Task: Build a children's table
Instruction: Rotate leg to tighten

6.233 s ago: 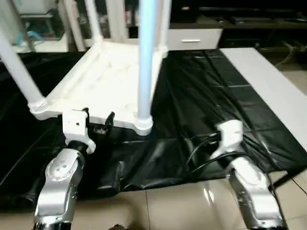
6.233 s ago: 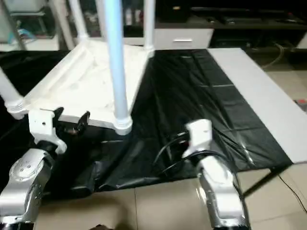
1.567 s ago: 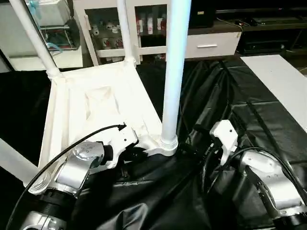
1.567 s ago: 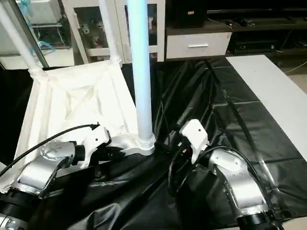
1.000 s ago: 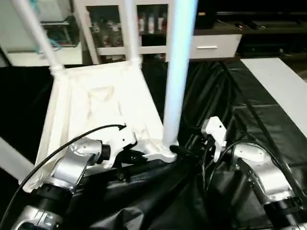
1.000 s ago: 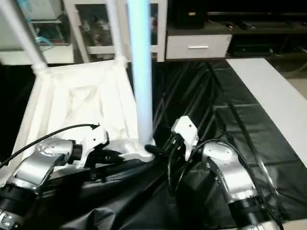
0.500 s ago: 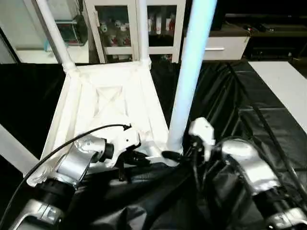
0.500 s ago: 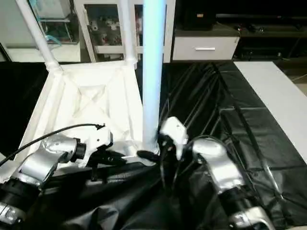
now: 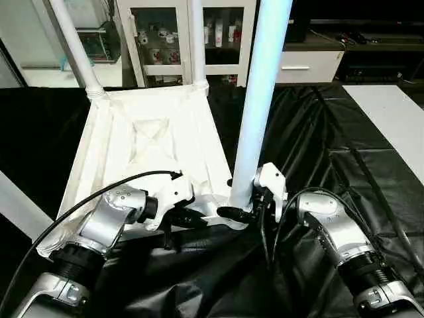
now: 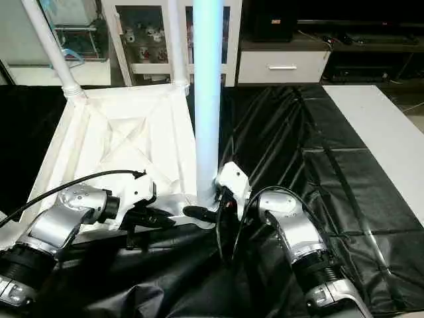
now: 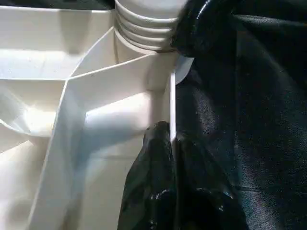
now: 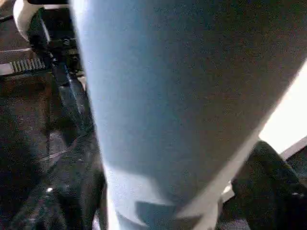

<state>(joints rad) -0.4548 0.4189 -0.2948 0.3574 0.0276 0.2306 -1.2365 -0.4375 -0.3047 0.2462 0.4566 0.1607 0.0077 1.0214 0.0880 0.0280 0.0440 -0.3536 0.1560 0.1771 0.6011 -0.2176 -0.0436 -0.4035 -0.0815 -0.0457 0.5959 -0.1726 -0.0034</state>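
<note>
A: Left fingers (image 11: 160,158) clamp the tabletop (image 9: 149,142) rim beside the near leg (image 9: 262,99).

B: Right fingers (image 9: 233,213) straddle that leg's base, apart (top upside down on the counter (image 9: 344,152)). Close squarely, press straight down.

White table upside down, legs pointing up

The tabletop (image 9: 149,149) lies face down on the black cover, so its ribbed underside shows, with a crossed rib pattern in the middle. Round sockets sit at its corners. A long white leg (image 9: 262,99) stands upright in the near right corner. Two more legs (image 9: 74,50) rise from the far corners. Another leg (image 9: 16,209) slants off at the near left corner.
</note>
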